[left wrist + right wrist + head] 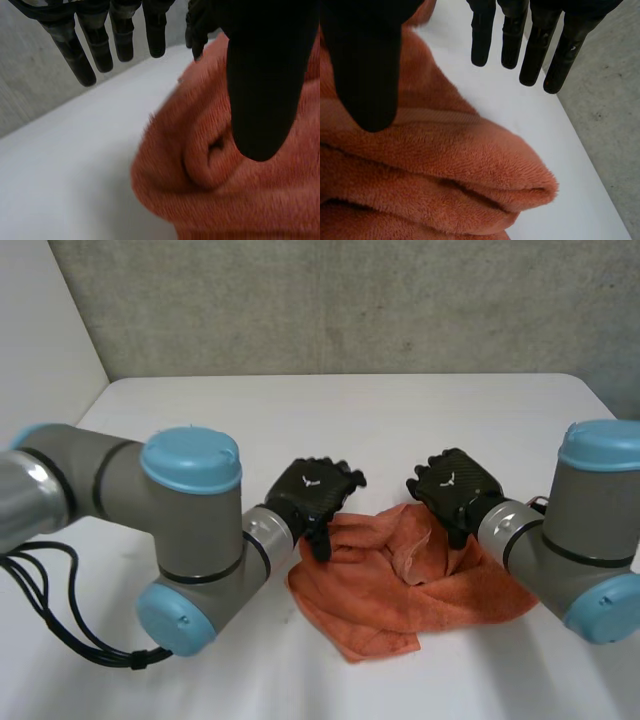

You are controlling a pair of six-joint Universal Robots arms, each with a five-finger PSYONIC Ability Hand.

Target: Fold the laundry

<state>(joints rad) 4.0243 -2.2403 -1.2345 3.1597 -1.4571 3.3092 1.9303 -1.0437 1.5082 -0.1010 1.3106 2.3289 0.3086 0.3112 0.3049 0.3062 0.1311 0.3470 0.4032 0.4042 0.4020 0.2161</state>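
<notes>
Looking at an orange towel bunched in a loose heap on the white tabletop, folded over itself in thick rolls rather than spread flat. Judging the step as an early one: taking hold of the cloth so as to open it out, with no neat fold made yet.

Finding the left robot hand at the heap's far left edge, released: fingers straight and out over bare tabletop, thumb hanging over a rolled lip of cloth, pinching nothing. Finding the right robot hand at the far right part of the heap, likewise released: fingers straight past the towel's edge, thumb above the layered cloth, nothing caught between.

For the next move, probably: lower each robot hand until the edge sits between thumb and fingers, close on one layer only, then draw apart to flatten. Beware the doubled layers under the right thumb; easy to catch two at once and keep the bunching.

As for containers: nothing to report, with the towel lying straight on the tabletop and inside nothing.
</notes>
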